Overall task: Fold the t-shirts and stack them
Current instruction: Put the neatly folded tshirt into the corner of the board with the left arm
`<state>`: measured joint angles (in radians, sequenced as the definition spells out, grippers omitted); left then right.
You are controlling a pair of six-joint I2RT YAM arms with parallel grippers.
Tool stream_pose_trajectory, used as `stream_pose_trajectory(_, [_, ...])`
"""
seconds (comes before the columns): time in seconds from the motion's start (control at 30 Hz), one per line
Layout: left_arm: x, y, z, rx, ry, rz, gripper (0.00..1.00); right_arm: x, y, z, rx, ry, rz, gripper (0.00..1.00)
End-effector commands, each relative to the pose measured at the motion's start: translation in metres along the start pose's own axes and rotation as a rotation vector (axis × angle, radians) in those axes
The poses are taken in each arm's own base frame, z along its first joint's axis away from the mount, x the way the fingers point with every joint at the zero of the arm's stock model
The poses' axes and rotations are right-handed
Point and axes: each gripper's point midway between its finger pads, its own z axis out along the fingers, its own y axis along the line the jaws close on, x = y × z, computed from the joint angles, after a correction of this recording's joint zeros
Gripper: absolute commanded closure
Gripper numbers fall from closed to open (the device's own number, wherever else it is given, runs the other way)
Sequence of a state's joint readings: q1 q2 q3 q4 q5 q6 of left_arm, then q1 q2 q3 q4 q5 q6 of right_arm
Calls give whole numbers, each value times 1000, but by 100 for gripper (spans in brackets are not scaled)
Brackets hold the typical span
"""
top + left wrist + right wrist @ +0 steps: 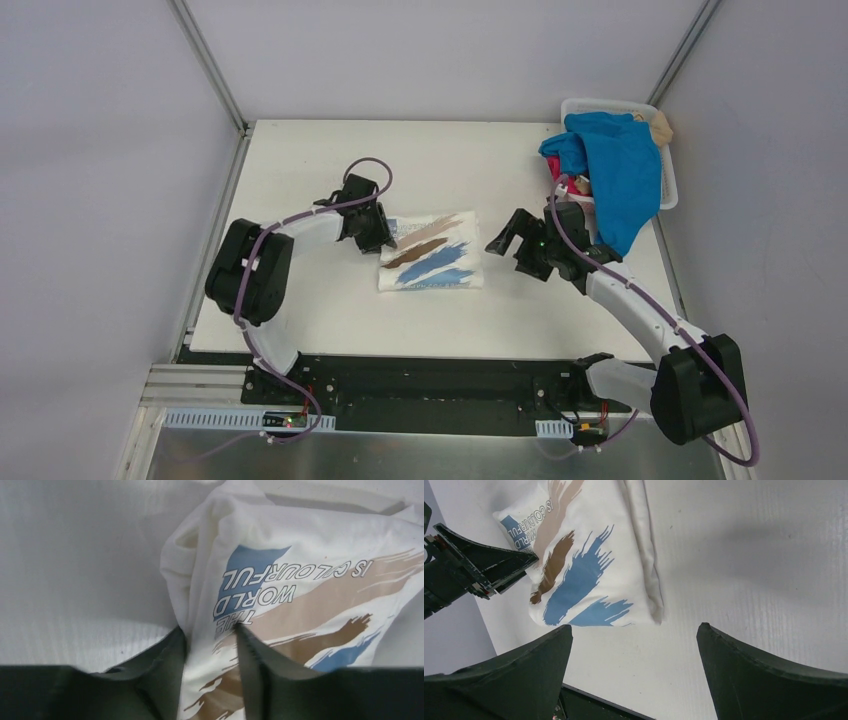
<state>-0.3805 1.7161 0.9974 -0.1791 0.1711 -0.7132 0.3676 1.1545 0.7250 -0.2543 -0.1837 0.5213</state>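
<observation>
1. White t-shirt [432, 264] with blue and brown brush strokes lies folded into a small rectangle near the middle of the desk [300, 170], between the 2 arms.
2. Left jaws are closing on its left edge. In the left wrist view, a bunched fold of white cloth sits between the 2 fingers [150, 680], and the printed lettering lies just past their tips.
3. Right jaws stand wide apart and hold nothing, near the shirt's right edge but not touching it. In the right wrist view, only bare desk lies between them, with the shirt beyond the tips.
4. Blue t-shirt [620, 170] is draped over the white basket [600, 103] at the far right corner and hangs down over its front rim, behind the right arm [630, 295].
5. Pink t-shirt [554, 172] peeks out at the blue one's left edge, and a tan t-shirt [660, 128] shows at the basket's far right.
</observation>
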Motion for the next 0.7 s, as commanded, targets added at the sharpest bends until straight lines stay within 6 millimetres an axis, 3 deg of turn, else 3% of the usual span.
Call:
stream_pose_trajectory(0.0, [-7, 5, 18, -57, 0, 35, 72, -5, -7, -5, 35, -27, -27, 1])
stream_pose_trajectory(0.1, [-19, 6, 24, -95, -18, 63, 97, -8, -9, -7, 42, -40, -44, 1])
stream_pose_trajectory(0.13, [-26, 10, 24, -128, -40, 76, 100, -9, -8, -8, 44, -43, -48, 1])
stream_pose_trajectory(0.33, [-93, 38, 12, -414, -218, 178, 100, -16, -10, -10, 56, -60, -81, 1])
stream_pose_trajectory(0.67, [-219, 85, -1, -598, -303, 325, 100, -21, -19, -12, 98, -65, -124, 1])
